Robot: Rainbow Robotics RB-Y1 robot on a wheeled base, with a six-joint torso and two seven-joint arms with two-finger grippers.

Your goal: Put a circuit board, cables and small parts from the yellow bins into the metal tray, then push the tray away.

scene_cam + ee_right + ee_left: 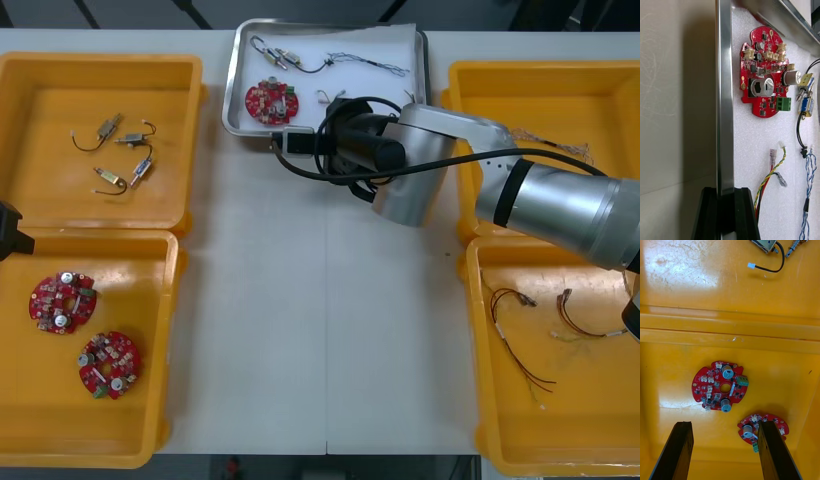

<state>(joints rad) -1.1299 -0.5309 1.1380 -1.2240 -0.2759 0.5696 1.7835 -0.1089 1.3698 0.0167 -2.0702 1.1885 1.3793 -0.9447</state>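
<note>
Front view puts the metal tray (232, 80) at 12 o'clock on the table (320, 330); it is white inside, with a shiny raised rim. The right gripper (290, 140) sits at the tray's 6 o'clock edge. In the right wrist view its fingers (747, 213) are set narrow and clamped on that rim, one outside and one inside. A round red circuit board (271, 101) lies flat at the tray's 7 o'clock, carrying silver cylinders, white connectors and a green terminal block. Near it lie a red and yellow cable (769, 174), a twisted blue and white cable (808, 176) and a black cable (801, 131) running to a small metal part (807, 93). The left gripper (724, 423), fingers wide apart and holding nothing, hovers at 9 o'clock over the near left bin (170, 330), where two boards (62, 302) lie.
</note>
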